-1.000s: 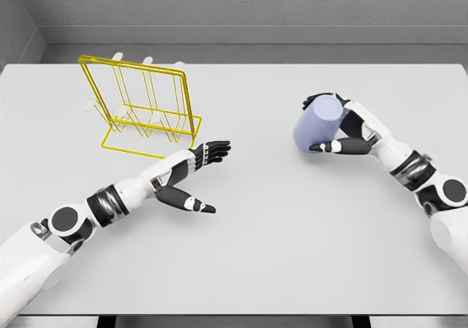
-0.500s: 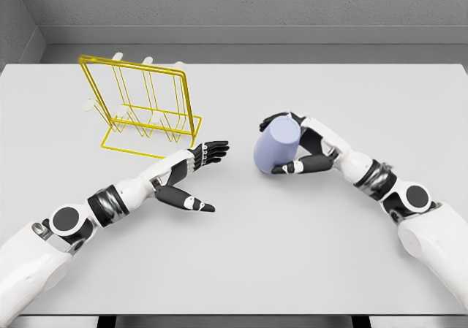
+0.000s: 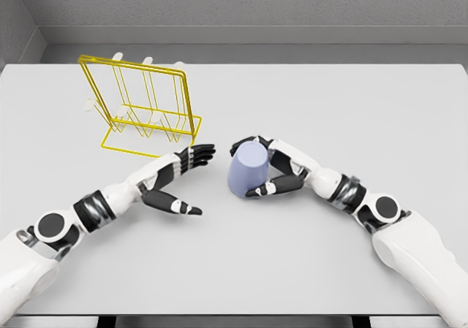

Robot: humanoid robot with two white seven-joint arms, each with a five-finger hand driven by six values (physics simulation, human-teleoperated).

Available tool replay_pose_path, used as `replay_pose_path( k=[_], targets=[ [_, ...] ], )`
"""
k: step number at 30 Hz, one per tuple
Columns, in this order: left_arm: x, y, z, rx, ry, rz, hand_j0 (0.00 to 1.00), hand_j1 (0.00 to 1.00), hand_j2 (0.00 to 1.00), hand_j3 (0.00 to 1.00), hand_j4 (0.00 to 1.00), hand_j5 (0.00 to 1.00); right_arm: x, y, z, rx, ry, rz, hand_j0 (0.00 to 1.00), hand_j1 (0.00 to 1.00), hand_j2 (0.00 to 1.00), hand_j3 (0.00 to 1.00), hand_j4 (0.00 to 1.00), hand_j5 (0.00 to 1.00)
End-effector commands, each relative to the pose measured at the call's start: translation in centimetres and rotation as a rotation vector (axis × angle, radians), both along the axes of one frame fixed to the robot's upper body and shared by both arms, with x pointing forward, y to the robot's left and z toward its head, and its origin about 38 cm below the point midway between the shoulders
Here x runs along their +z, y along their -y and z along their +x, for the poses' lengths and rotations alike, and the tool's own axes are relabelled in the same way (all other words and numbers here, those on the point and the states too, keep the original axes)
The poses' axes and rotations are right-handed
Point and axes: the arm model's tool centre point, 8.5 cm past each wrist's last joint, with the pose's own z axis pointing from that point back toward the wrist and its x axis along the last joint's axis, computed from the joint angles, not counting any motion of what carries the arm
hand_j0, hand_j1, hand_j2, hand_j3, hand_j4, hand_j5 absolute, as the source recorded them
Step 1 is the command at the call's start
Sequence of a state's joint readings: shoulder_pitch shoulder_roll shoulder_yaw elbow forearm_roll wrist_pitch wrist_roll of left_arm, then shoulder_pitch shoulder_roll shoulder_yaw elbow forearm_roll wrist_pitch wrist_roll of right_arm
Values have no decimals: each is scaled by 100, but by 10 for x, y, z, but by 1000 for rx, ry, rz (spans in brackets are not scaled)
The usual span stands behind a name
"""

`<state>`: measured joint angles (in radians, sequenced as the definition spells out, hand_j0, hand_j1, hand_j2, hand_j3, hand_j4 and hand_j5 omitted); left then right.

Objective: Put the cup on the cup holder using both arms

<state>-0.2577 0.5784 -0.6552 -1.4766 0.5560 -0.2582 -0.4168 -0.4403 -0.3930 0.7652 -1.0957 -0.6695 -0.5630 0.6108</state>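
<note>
The right robot hand (image 3: 265,169) is wrapped around the lavender cup (image 3: 247,169), dark fingers (image 3: 248,142) curled over its top edge and the thumb (image 3: 272,188) pressed along its lower side, so the cup is clamped and sits tilted near the middle of the grey tabletop (image 3: 292,255). Whether the cup touches the surface or hangs just above it, I cannot tell. The left robot hand (image 3: 175,178) is just beside it, to the cup's left, holding nothing: its fingers (image 3: 196,153) are stretched out flat toward the cup and the thumb (image 3: 181,207) is spread apart below them. A small gap separates those fingertips from the cup. Behind the left robot hand stands the yellow wire cup holder (image 3: 142,112), upright on the tabletop's far left, with pale pegs showing at its top. The cup is apart from it.
</note>
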Motion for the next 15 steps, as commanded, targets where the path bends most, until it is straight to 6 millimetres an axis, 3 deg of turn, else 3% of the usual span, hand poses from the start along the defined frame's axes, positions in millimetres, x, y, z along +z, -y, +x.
replay_pose_path(
  k=[1,9,10,12,15],
  targets=[
    [2,-2,1,4,1,-4,100,100,100,100,100,100,-3,-1,-1,2,-7,-7,68,68,68,68,68,68],
    [3,-1,5,11,8,-6,100,100,100,100,100,100,-7,3,-1,-5,-14,-17,78,78,78,78,78,78],
    [3,-1,5,9,8,-6,100,100,100,100,100,100,-7,3,-1,-5,-14,-17,82,82,82,82,82,82],
    [3,1,5,10,8,-9,100,100,100,100,100,100,-9,1,-3,15,9,-60,100,100,100,100,100,100],
    [3,1,5,10,8,-11,100,100,100,100,100,100,-10,0,-3,18,11,-67,100,100,100,100,100,100]
  ],
)
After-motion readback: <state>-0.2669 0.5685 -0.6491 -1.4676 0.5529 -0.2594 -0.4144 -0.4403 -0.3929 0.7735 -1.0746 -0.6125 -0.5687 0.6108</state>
